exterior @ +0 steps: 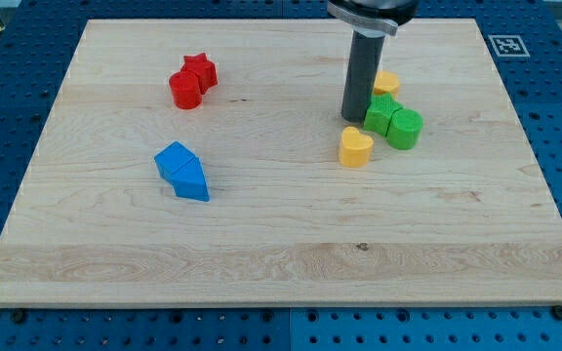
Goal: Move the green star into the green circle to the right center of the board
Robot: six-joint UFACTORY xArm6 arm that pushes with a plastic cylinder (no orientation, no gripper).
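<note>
Green star (pixel 381 114) touching green circle (pixel 405 128), on circle's left. Tip (pixel 352 120) just left of star; bare rod, no hand to open/shut. Risk: further push shoves both off-spot, or clips yellow heart (pixel 356 146) below-left of circle.

tip (pixel 354 119) touching green star (pixel 381 114)

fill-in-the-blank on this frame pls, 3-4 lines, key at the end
1. My tip sits just to the view's ____ of the green star.
2. The green star touches the green ____ on its right.
3. The yellow heart lies toward the view's ____ from my tip.
4. The two ____ blocks sit left of centre, below the red pair.

Missing words: left; circle; bottom; blue
</note>
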